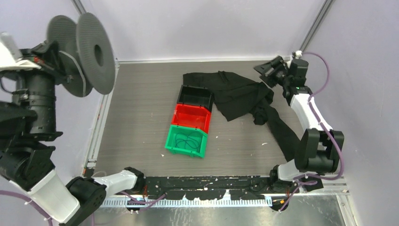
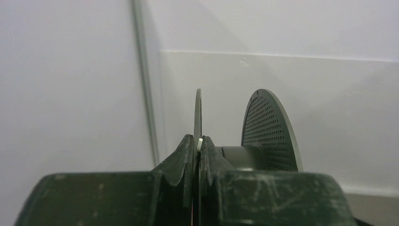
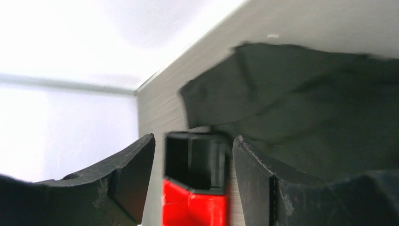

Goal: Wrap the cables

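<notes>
My left gripper [image 1: 57, 63] is raised at the far left and shut on the near flange [image 2: 197, 110] of a dark grey spool [image 1: 91, 54]. In the left wrist view the fingertips of this gripper [image 2: 198, 139] pinch the flange's edge, with the tip of a thin white cable [image 2: 201, 140] between them. In the top view a white cable [image 1: 75, 66] runs across the spool's hub between the two flanges. My right gripper [image 1: 267, 70] is open and empty at the back right, above a black cloth [image 1: 240, 94]. In its own view the right gripper [image 3: 194, 141] frames the bins.
Three bins stand in a row mid-table: black [image 1: 195, 96], red [image 1: 191, 116] and green [image 1: 186, 140], the green one holding thin dark cable loops. The black cloth trails toward the right arm's base. Purple hoses [image 1: 324, 70] run along the right arm.
</notes>
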`<action>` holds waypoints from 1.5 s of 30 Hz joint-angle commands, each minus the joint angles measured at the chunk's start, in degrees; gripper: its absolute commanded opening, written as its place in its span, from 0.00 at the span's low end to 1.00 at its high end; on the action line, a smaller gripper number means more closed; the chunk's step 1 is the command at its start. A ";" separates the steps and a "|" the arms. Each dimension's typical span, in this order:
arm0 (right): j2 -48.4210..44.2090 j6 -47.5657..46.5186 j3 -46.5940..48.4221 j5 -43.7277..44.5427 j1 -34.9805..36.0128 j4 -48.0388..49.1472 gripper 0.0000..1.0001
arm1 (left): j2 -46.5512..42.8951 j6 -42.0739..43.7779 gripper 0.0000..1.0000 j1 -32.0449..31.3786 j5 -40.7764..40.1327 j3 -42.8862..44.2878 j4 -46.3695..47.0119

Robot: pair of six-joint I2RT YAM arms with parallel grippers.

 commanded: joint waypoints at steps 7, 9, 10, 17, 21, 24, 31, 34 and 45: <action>-8.86 -9.28 4.45 -13.06 19.12 21.35 0.67 | 10.24 -13.18 0.00 -0.32 25.52 3.55 -9.12; -9.17 -9.21 3.69 -13.89 21.48 26.26 0.67 | 11.68 -14.73 0.00 -0.32 26.74 1.85 -10.25; -9.32 -9.34 3.44 -14.15 22.51 27.68 0.67 | 12.15 -15.27 0.00 -0.32 27.07 0.79 -10.20; -9.49 -17.27 1.93 -12.66 34.00 29.51 0.69 | 16.27 -18.64 0.00 -0.32 26.76 -1.36 -9.77; -7.82 -24.31 -0.81 -5.35 41.96 30.72 0.71 | 18.02 -21.11 0.00 -0.32 23.72 -1.89 -8.43; -4.20 -24.82 -2.51 -0.08 46.53 33.70 0.71 | 19.52 -23.48 0.00 -0.32 19.20 -2.88 -7.90; 3.94 -23.03 -5.73 7.00 54.89 47.39 0.74 | 22.88 -30.70 0.00 -0.32 5.56 -5.45 -7.63; 7.00 -23.66 -4.70 9.11 57.48 49.19 0.74 | 26.35 -33.79 0.00 -0.32 3.60 -0.23 -12.27; 21.25 -16.38 -0.52 18.68 61.33 62.47 0.75 | 24.93 -36.57 0.00 -0.32 5.24 -0.49 -10.04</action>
